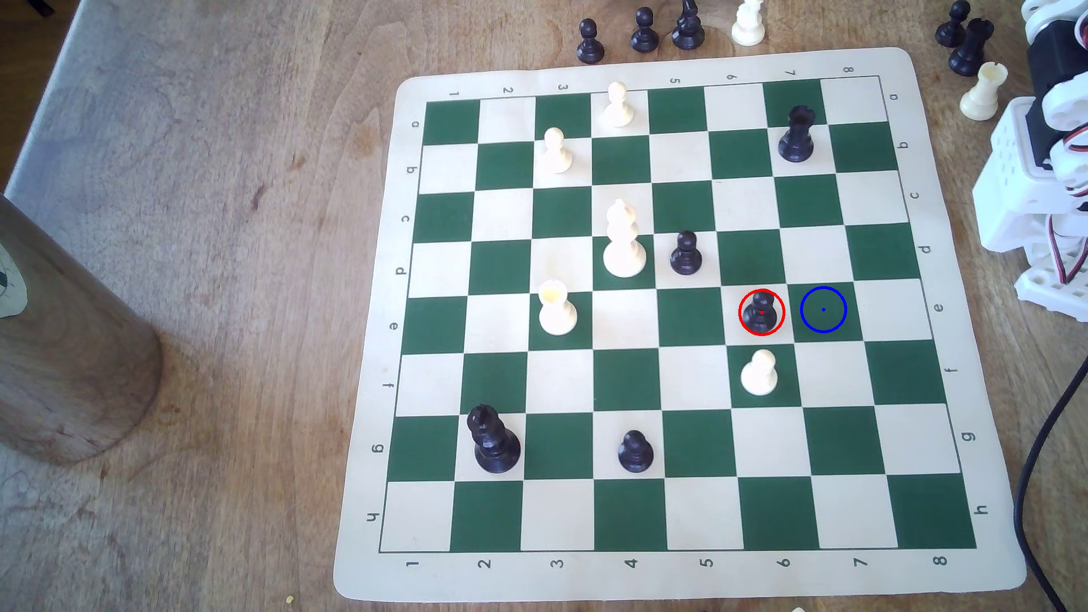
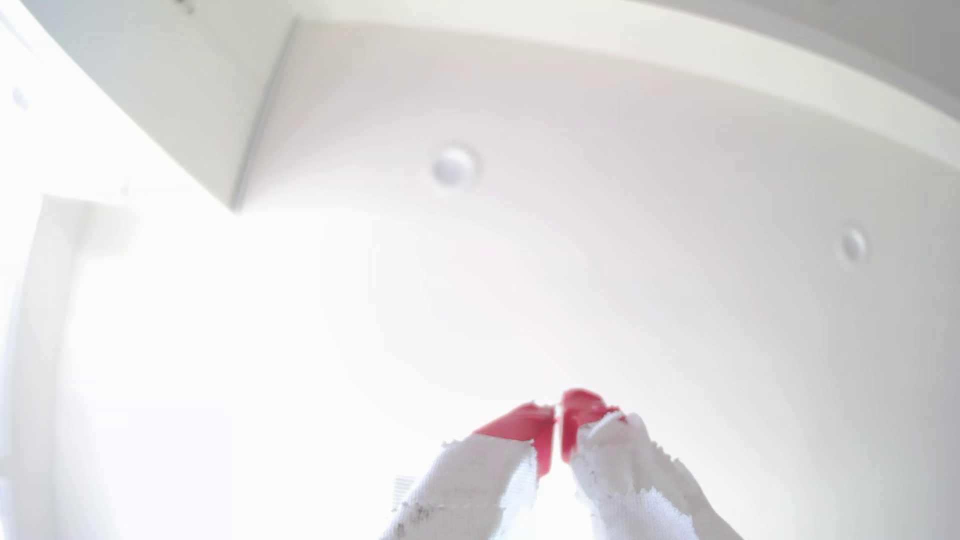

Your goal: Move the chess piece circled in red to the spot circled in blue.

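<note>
Wooden cylinder [image 1: 70,353]: far at the exterior view's left, off the board, on the table [image 1: 206,176].
Board [image 1: 377,518]: green and cream mat, numbered 1 to 8 along the edges, lettered a to h down the sides.
Black king [image 1: 493,438]: upright near the board's lower part, column 2, row g.
White pieces: two pawns [image 1: 556,150] [image 1: 618,105] in the upper part, a rook [image 1: 556,309] in column 3, a tall king [image 1: 624,241] in column 4.
Black pawns: one [image 1: 686,253] beside the white king, another [image 1: 634,452] in row g.
Chess piece [image 1: 761,312]: small black pawn inside the red ring, upright on a cream square (column 6, row e), free of any grip.
White pawn [image 1: 759,372]: on the green square just below the ringed pawn.
Black rook [image 1: 796,134]: upright at column 7, row b.
Spot [image 1: 823,309]: green square with blue ring and dot, bare, just beside the ringed pawn toward the exterior view's right.
Arm [image 1: 1036,147]: white housing and wires at the exterior view's right edge, off the board, well apart from pawn and spot.
Gripper [image 2: 558,415]: in the wrist view, red tips in white wrapping, pressed nearly together with a thin slit between, grasping nothing, aimed at a pale ceiling (board outside that view).
Pawn relative to gripper: cannot tell beyond well apart.
</note>
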Robot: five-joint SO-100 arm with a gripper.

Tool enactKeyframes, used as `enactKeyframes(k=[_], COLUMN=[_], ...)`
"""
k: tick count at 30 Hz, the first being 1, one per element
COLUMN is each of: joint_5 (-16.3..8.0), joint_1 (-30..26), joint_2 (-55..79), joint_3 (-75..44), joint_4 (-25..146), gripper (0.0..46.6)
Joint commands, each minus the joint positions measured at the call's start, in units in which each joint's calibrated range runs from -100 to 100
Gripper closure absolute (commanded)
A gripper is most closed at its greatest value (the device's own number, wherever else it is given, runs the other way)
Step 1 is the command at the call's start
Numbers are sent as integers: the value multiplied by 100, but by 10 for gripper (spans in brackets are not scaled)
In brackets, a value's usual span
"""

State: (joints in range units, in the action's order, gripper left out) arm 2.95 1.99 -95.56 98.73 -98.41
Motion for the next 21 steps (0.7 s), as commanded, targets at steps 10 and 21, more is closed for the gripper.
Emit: enactKeyframes(k=[10, 21], joint_5=[68, 59], joint_1=[219, 110], joint_2=[-20, -20], joint_3=[117, -2394], joint_4=[2838, 10135], gripper=[464, 464])
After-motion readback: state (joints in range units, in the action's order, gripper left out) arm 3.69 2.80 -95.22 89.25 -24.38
